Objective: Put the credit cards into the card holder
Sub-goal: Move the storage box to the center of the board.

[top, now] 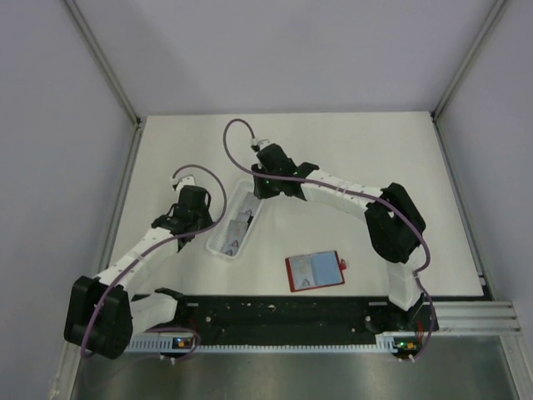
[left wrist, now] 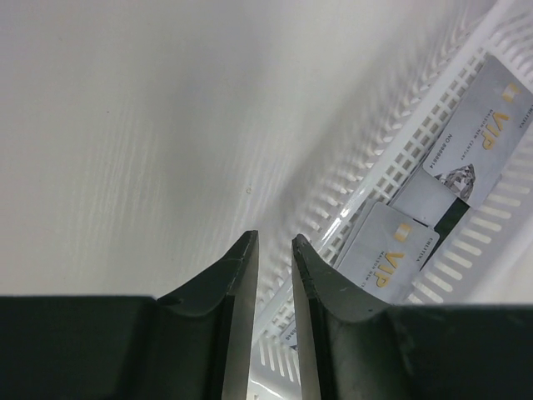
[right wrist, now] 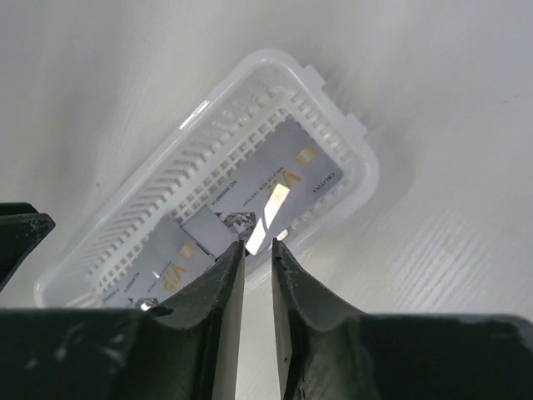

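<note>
- The cards (right wrist: pixel 283 171) lie flat in the tray (top: pixel 218 243), but one is already in the wallet (top: pixel 315 271). The wallet lies open on the table, well apart from the tray.
- In the top view the tray's long axis runs from 1 o'clock to 7 o'clock, and the cards' long sides follow it.
- The right gripper (right wrist: pixel 258 247) is over the tray's 1 o'clock end with its jaws narrow. Its tips are at a bright tilted card edge, but I cannot tell whether they pinch it.
- The left gripper (left wrist: pixel 275 237) sits just outside the tray's 9 o'clock wall, jaws narrow, with nothing between them.
- The wallet is at about 5 o'clock from the right gripper, so the right arm is likely the nearer carrier.
</note>
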You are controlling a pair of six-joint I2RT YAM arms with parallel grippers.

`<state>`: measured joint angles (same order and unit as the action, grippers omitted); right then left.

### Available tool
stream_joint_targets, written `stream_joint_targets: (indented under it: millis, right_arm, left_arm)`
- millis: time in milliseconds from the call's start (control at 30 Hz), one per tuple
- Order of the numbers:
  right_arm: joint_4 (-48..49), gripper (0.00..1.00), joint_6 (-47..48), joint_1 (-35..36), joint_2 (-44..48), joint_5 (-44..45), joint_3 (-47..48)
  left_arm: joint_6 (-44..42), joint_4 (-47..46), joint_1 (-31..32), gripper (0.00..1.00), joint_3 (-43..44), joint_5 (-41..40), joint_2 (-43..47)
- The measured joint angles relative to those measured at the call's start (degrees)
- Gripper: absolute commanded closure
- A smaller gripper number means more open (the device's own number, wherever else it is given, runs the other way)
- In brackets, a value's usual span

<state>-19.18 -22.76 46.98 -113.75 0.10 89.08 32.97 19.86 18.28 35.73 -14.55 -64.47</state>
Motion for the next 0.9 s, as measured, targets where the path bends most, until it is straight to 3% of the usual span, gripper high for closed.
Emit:
stream_joint_targets:
  millis: [133,267,567,900]
  right_arm:
    - [0.15,1.00,-2.34,-0.46,1.77,3.78,-0.98]
    - [-1.07,1.00,-4.39,-1.09,1.84,6.21,-1.42]
    - [-4.83,1.00,-8.37,-1.53,1.09,8.35,-2.34]
    - [-7.30,1.00,-9.38,-1.62,-3.80,3.13,-0.46]
  left_arm:
    - [0.92,0.48,-0.37,0.86,-0.02,-0.90,-0.87]
    - [2.36,0.63,-0.57,0.99,-1.31,-1.90,-1.07]
    - [4.20,0.98,-0.61,1.00,-3.80,1.27,-1.51]
    - [6.84,-1.36,1.09,1.00,-6.38,8.00,-1.84]
